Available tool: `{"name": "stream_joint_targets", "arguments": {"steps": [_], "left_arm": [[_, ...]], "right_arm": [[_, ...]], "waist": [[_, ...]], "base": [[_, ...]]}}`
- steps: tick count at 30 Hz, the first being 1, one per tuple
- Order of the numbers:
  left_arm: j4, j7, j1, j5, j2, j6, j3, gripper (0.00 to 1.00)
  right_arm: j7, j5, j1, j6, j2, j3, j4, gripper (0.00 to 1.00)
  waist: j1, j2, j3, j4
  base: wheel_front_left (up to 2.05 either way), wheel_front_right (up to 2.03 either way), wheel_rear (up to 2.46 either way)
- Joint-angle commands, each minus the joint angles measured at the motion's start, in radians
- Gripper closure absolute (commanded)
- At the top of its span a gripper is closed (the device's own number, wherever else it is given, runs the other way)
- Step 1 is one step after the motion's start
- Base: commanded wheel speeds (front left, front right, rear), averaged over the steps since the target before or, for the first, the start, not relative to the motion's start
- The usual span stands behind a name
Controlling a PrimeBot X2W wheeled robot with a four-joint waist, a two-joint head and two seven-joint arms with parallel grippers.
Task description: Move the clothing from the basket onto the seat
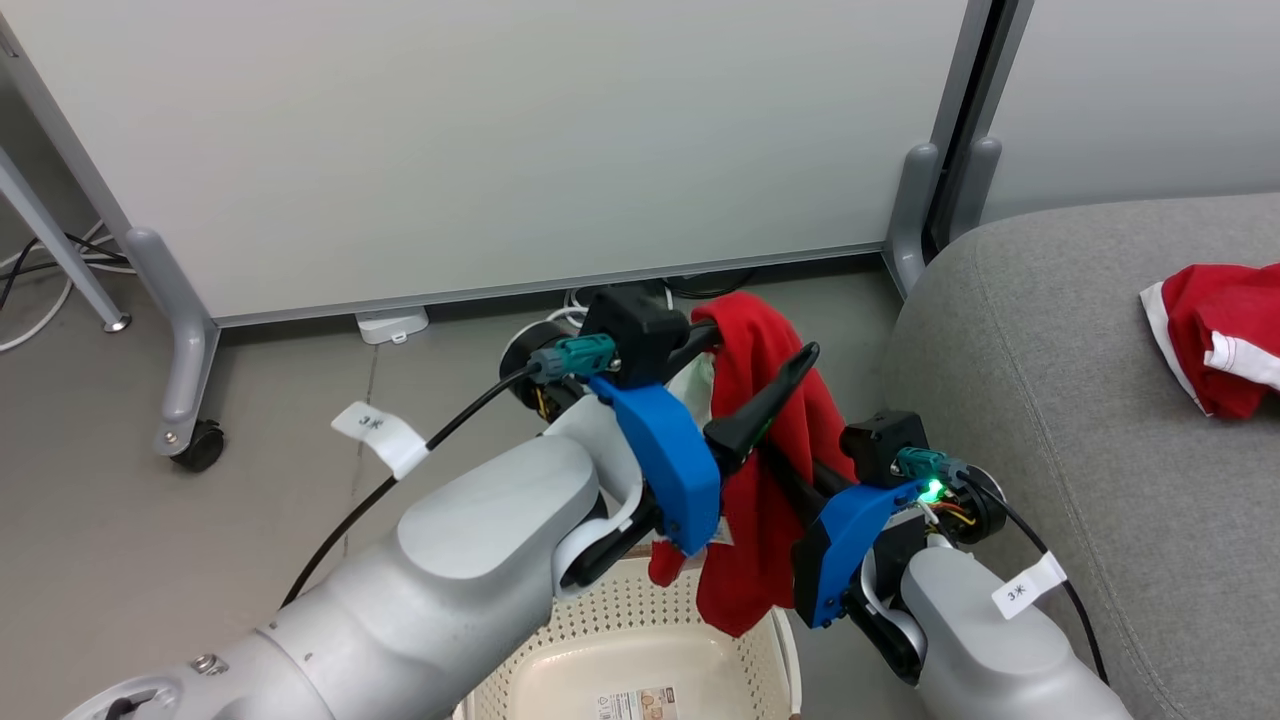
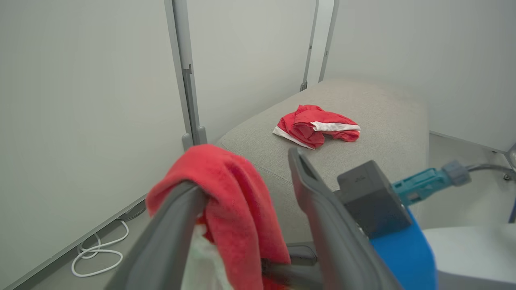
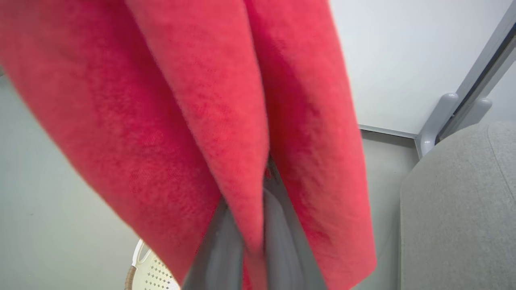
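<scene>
A red garment hangs above the basket, whose bare bottom shows a label. My right gripper is shut on the cloth; in the right wrist view its fingers pinch a fold of the red garment. My left gripper is open, and the garment is draped over its left finger, while the other finger stands free. A second red garment with white trim lies crumpled on the grey seat to the right.
White partition panels stand behind on grey feet with a caster. A white cable and a power strip lie on the grey floor by the panels. The basket rim sits just left of the seat.
</scene>
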Motion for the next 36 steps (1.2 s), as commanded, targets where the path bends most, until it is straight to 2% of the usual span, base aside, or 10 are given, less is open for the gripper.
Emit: {"name": "stream_joint_targets", "arguments": {"steps": [1, 9, 12, 19, 23, 29, 36], "left_arm": [[-0.001, -0.008, 0.015, 0.006, 0.010, -0.001, -0.001, 0.00], [-0.011, -0.059, 0.103, 0.014, 0.075, -0.001, 0.019, 0.00], [-0.030, -0.067, 0.151, 0.034, 0.108, 0.017, 0.052, 0.00], [-0.187, -0.069, 0.334, 0.166, 0.191, 0.067, 0.264, 0.00], [-0.267, -0.069, 0.454, 0.256, 0.217, 0.086, 0.380, 0.00], [-0.349, -0.069, 0.617, 0.376, 0.223, 0.091, 0.539, 0.00], [-0.401, -0.069, 0.781, 0.491, 0.176, 0.070, 0.710, 0.00]], "right_arm": [[-0.007, 0.005, -0.016, 0.000, -0.001, 0.000, 0.004, 1.00], [-0.027, 0.006, -0.030, 0.000, -0.001, -0.008, 0.011, 1.00], [-0.033, -0.001, -0.033, 0.000, -0.001, -0.015, 0.011, 1.00], [-0.046, -0.021, -0.041, 0.000, -0.001, -0.044, 0.003, 1.00], [-0.052, -0.031, -0.038, 0.000, -0.003, -0.061, -0.007, 1.00], [-0.056, -0.051, -0.035, 0.000, -0.008, -0.084, -0.034, 1.00], [-0.047, -0.075, -0.023, 0.000, -0.011, -0.101, -0.069, 1.00]], "waist": [[-0.0001, 0.0000, 0.000, 0.000], [-0.0001, 0.0000, 0.004, -0.008], [-0.0001, 0.0000, 0.007, -0.013], [-0.0001, 0.0000, 0.015, -0.029], [-0.0001, 0.0000, 0.016, -0.048], [-0.0001, 0.0000, 0.018, -0.092], [-0.0001, 0.0000, 0.018, -0.159]], "base": [[0.00, 0.00, 0.00], [0.00, 0.00, 0.00], [0.00, 0.00, 0.00], [0.00, 0.00, 0.00], [0.00, 0.00, 0.00], [0.00, 0.00, 0.00], [0.00, 0.00, 0.00]]}}
